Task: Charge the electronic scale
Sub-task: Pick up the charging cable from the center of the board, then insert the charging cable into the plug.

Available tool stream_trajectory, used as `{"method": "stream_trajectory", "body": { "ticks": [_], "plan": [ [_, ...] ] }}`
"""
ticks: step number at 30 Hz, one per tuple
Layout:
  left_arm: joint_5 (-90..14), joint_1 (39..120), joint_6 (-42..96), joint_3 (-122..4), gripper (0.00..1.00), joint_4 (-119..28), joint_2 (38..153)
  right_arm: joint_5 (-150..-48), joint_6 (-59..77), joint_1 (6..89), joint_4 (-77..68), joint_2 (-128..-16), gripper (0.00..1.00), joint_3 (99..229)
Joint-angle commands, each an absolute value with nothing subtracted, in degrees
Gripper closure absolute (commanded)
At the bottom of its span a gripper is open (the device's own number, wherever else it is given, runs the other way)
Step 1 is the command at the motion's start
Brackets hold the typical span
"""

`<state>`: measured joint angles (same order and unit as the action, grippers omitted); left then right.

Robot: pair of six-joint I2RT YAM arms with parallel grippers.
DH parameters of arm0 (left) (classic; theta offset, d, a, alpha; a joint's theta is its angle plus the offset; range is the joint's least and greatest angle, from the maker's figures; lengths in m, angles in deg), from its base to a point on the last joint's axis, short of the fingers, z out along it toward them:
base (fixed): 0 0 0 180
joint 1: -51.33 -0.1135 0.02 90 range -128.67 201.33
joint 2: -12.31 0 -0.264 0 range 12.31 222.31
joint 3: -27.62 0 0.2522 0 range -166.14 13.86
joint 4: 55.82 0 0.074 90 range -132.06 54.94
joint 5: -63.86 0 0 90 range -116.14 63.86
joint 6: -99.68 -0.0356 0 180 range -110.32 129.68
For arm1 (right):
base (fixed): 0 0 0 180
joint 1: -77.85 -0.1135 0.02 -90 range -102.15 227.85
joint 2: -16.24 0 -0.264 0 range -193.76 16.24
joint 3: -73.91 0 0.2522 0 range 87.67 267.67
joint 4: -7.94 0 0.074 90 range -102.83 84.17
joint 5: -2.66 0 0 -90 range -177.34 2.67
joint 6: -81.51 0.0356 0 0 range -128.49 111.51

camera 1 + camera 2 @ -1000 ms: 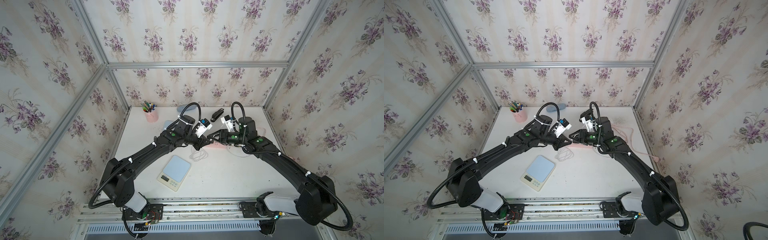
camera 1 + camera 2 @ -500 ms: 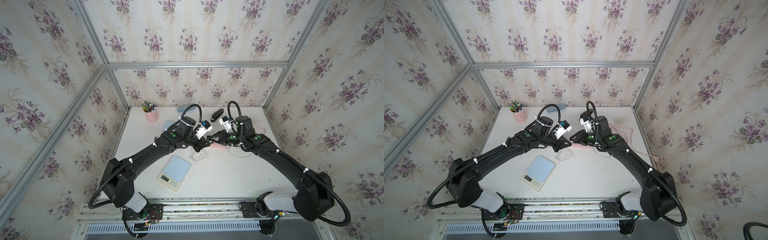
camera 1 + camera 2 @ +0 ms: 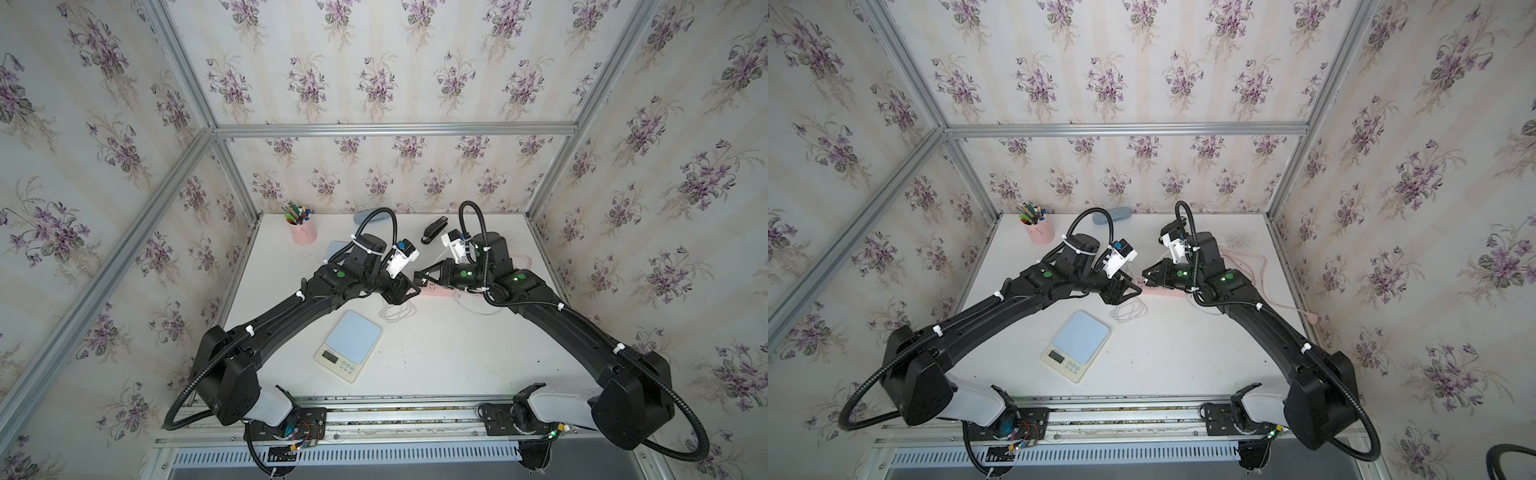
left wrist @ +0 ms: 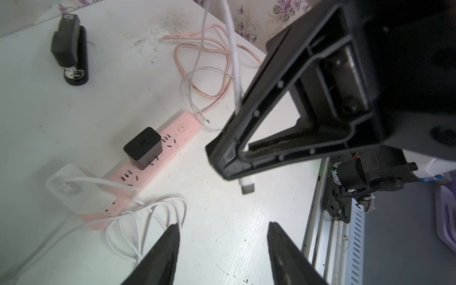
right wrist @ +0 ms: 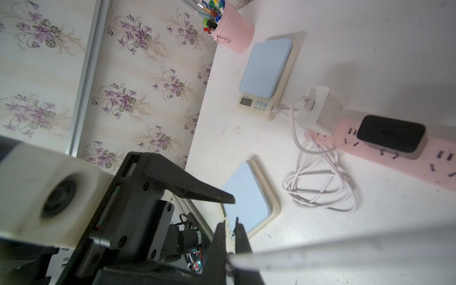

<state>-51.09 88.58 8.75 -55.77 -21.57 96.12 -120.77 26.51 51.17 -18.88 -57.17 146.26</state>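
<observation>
Because both arms reach in over the middle of the white table, their grippers meet above a pink power strip (image 4: pixel 187 130) just past centre. At 11 o'clock stands a pink pen cup (image 3: pixel 303 232), and beside it lies a spare blue-topped scale (image 5: pixel 265 74). The left gripper (image 4: pixel 223 225) hovers high over the table, its jaws apart with nothing between them, probably free to steady something. The electronic scale (image 3: pixel 353 345) to be charged lies flat and untouched toward 6 o'clock, display facing the robot's base, with no cable reaching it. Just beyond it, toward 1 o'clock, rests a loose coil of white cable (image 3: pixel 399 311), which runs to a white adapter (image 4: pixel 79 190) on the strip's near end. A black adapter (image 4: pixel 143 146) sits mid-strip with its slot facing up and empty. The right gripper (image 5: pixel 229 229) is clenched on a thin white cable, its plug (image 4: pixel 247 186) hanging just below the jaws; so short a grip likely keeps the tip stiff for aiming. A black stapler (image 3: pixel 434 229) sits at 12 o'clock, and the strip's pink cord (image 4: pixel 185 36) loops away toward 3 o'clock.
</observation>
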Motion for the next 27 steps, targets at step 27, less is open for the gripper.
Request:
{"method": "stream_trajectory", "body": {
  "ticks": [27],
  "plan": [
    [-62.53,77.23,15.45,-48.16,0.39,-26.74,96.10,-141.39,-37.68,59.13,3.54,-78.05,1.00,144.70]
  ]
}}
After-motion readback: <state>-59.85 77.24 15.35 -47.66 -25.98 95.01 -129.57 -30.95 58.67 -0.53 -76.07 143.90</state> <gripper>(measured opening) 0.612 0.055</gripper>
